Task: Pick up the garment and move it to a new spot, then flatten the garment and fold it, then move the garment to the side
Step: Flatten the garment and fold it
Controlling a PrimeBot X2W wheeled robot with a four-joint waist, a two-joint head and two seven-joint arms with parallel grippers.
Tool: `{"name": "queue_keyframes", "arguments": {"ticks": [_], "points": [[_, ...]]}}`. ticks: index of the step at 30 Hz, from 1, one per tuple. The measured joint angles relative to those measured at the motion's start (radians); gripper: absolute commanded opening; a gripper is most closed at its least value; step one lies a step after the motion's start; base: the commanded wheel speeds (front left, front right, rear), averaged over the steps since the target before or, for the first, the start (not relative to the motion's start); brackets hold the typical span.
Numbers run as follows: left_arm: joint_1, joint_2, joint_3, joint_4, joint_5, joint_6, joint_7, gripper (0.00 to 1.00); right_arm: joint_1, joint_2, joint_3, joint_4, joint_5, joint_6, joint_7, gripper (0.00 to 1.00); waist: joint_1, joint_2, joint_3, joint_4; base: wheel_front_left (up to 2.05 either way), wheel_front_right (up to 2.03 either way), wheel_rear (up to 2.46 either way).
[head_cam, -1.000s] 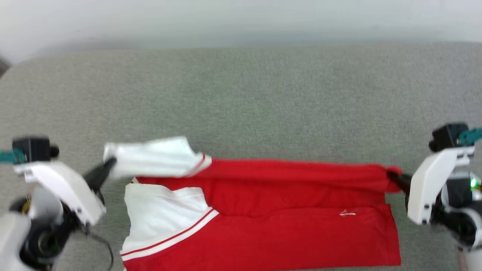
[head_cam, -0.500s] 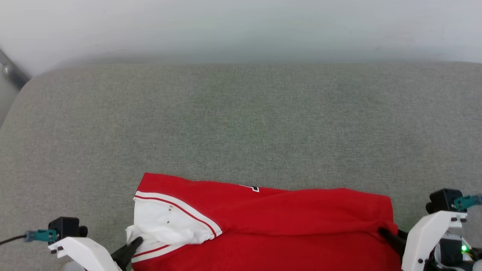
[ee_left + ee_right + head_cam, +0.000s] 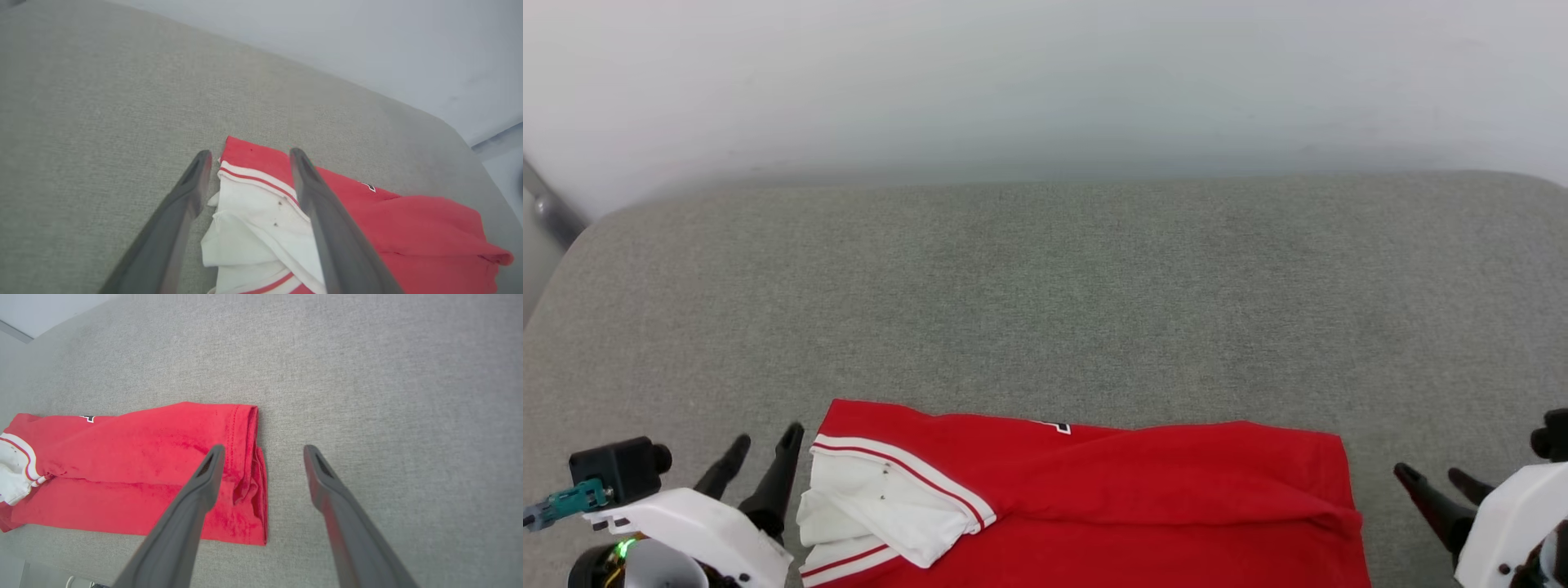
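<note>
Illumination is bright, even and diffuse; shadows are faint, limited to a thin band beside the garment [image 3: 143, 449]. The far wall [image 3: 1045, 73] renders hazy in the head view. In the wrist views the fingers [image 3: 339, 237] defocus toward their bases.

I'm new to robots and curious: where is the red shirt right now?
In the head view, the red shirt lies folded on the grey fabric surface at the bottom middle, between the open left gripper and right gripper.
</note>
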Motion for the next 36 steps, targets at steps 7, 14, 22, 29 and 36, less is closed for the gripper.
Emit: {"name": "queue_keyframes", "arguments": {"ticks": [7, 14, 22, 29, 36], "points": [[-0.037, -0.042, 0.0, -0.087, 0.139, 0.072, -0.156, 1.0, -0.027, 0.012, -0.074, -0.078, -0.04, 0.0, 0.115, 1.0, 0.0001, 0.0, -0.007, -0.005, 0.0, 0.0, 0.0], [-0.085, -0.074, -0.032, -0.11, 0.289, 0.109, -0.286, 1.0, -0.058, 0.012, -0.08, -0.084, -0.076, 0.0, 0.188, 1.0, 0.0002, 0.0, 0.021, 0.029, 0.0, 0.0, 0.0], [-0.121, -0.13, -0.054, -0.105, 0.398, 0.105, -0.334, 1.0, -0.064, 0.058, -0.074, 0.015, -0.081, 0.0, 0.228, 1.0, 0.0002, 0.0, 0.065, 0.088, 0.0, 0.0, 0.0], [-0.14, -0.149, -0.064, -0.106, 0.431, 0.083, -0.337, 1.0, -0.091, 0.077, -0.055, 0.134, -0.063, 0.0, 0.225, 1.0, 0.0002, 0.0, 0.108, 0.123, 0.0, 0.0, 0.0], [-0.141, -0.16, -0.063, -0.102, 0.44, 0.07, -0.338, 1.0, -0.122, 0.074, -0.043, 0.222, -0.014, 0.0, 0.211, 0.9, 0.0002, 0.0, 0.12, 0.13, 0.0, 0.0, 0.0]]}}
